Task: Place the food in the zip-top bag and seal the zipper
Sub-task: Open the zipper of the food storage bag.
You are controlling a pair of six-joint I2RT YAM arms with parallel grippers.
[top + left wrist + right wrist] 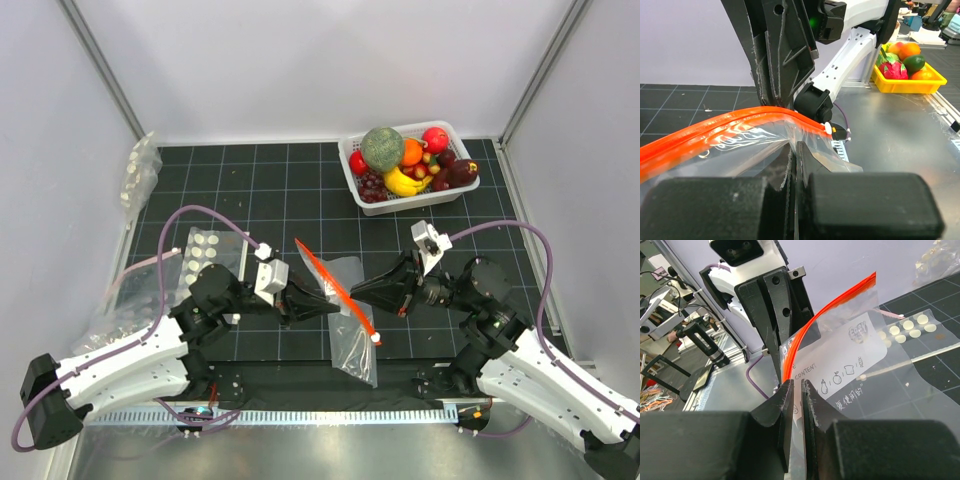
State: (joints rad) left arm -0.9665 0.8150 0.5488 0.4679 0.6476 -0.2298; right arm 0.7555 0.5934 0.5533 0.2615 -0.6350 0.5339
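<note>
1. Red-orange zipper runs diagonally between your 2 claws, above the middle of the dark mat.
2. Your left gripper has its fingers pressed together on the zip-top bag at the mouth edge. The clear film hangs toward the near edge.
3. Your right gripper faces it tip to tip, still slightly open at the bag's mouth, just beside the left fingers.
4. You'll find the food, red balls and 1 orange ball, in the white basket at the far right, well apart from the bag.
5. A green melon and a banana share that basket.
6. Bags of white discs lie left of your left arm.
</note>
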